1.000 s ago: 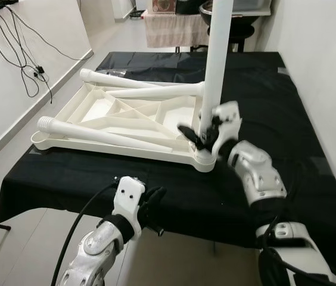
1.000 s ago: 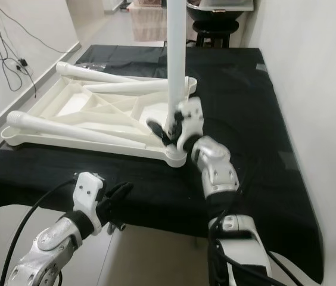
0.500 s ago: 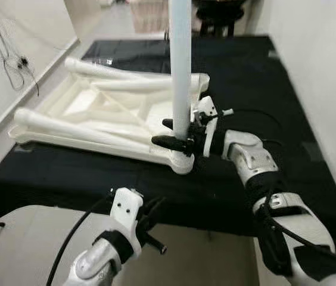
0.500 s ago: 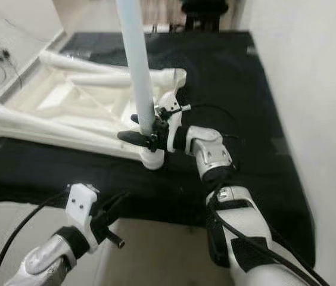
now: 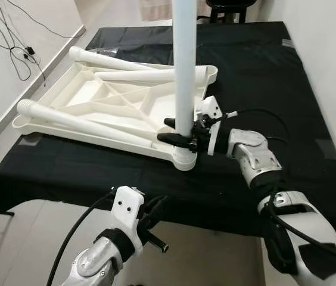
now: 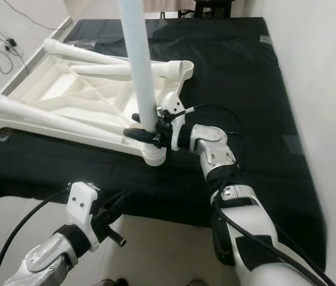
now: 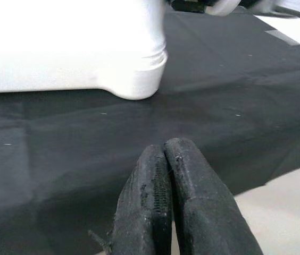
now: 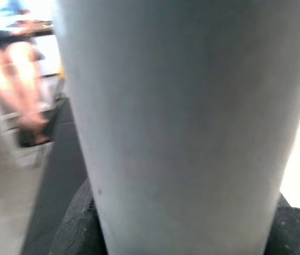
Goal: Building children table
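Note:
A white plastic tabletop (image 5: 84, 138) lies upside down on the black-covered table (image 5: 263, 77). One white leg (image 5: 184, 71) stands upright in its near right corner socket. My right gripper (image 5: 177, 131) is shut on this leg just above the socket, one black finger on each side. In the right wrist view the leg (image 8: 176, 117) sits between the fingertips (image 8: 75, 228). Three loose legs lie across the tabletop, the nearest (image 5: 90, 125) along its front rim. My left gripper (image 5: 153, 221) hangs below the table's front edge, its fingers (image 7: 158, 180) shut on nothing.
A white wall runs close along the table's right side. Cables (image 5: 13, 42) hang on the left wall above bare floor. A dark stool (image 5: 230, 5) stands beyond the table's far end. A seated person's legs (image 8: 17, 79) appear in the right wrist view.
My right wrist has tilted further, to level, while its fingers stay at the base of the standing leg. The head camera has shifted. The left arm has barely moved.

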Tool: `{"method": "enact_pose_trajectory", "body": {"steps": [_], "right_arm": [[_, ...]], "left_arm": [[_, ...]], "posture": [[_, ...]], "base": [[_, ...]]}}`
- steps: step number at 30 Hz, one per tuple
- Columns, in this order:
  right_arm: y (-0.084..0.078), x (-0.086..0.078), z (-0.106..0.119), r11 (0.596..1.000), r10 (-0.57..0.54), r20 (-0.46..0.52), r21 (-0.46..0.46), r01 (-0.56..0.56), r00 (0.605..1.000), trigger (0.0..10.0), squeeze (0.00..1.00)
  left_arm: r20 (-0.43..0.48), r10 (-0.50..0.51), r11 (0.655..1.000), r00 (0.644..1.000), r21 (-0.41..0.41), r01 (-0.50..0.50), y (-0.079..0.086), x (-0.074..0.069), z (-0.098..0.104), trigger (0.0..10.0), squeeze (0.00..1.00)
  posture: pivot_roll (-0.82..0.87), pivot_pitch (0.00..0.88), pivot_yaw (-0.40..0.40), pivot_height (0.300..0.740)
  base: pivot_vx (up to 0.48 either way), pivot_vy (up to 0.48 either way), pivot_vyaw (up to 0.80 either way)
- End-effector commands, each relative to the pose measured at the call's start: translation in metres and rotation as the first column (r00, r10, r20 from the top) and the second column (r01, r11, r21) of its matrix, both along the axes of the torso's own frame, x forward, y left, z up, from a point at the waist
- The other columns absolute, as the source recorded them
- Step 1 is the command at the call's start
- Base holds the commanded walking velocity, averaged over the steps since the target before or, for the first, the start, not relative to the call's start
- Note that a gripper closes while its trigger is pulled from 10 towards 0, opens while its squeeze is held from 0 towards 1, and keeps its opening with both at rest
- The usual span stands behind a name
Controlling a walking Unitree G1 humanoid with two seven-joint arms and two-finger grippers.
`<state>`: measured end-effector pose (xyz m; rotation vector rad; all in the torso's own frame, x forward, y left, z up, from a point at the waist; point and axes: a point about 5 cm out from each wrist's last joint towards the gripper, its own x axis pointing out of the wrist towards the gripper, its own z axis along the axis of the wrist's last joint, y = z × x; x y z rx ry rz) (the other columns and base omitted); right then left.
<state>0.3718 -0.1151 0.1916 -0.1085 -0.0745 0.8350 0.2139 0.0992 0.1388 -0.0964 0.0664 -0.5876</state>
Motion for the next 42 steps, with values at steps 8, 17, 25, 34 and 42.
{"method": "enact_pose_trajectory", "body": {"steps": [8,17,25,34,42], "right_arm": [[0.011,-0.053,-0.060,0.868,-0.496,-0.152,-0.058,0.493,0.855,0.0,0.00],[0.011,-0.024,-0.043,0.857,-0.514,-0.132,-0.062,0.511,0.847,10.0,1.00],[0.033,-0.017,0.003,0.974,-0.103,-0.132,0.189,0.127,0.986,10.0,1.00],[0.037,-0.013,0.011,0.900,0.421,-0.042,-0.106,-0.423,0.906,10.0,0.00],[0.036,-0.004,0.011,0.860,0.494,-0.163,-0.049,-0.507,0.854,5.7,0.00]], "left_arm": [[-0.009,0.023,0.999,1.000,0.027,-0.023,0.004,0.018,-0.011,10.0,0.00],[0.003,0.041,0.999,0.999,0.024,-0.041,0.005,0.031,-0.016,10.0,0.00],[0.007,0.030,0.999,1.000,0.019,-0.030,0.004,0.031,-0.016,10.0,0.00],[0.008,0.018,1.000,1.000,0.002,-0.018,0.001,0.017,-0.013,10.0,0.00],[-0.001,0.006,1.000,1.000,-0.016,-0.006,-0.003,0.000,-0.008,10.0,0.00]], "posture": [[-0.04,0.090,0.023,0.740],[-0.05,0.046,0.029,0.740],[-0.04,0.051,0.035,0.740],[0.01,0.116,0.037,0.740],[0.07,0.172,0.040,0.740]], "base": [[0.000,0.000,0.00],[0.000,0.000,0.00],[0.000,0.000,0.00],[0.000,0.000,0.00],[0.000,0.000,0.00]]}}
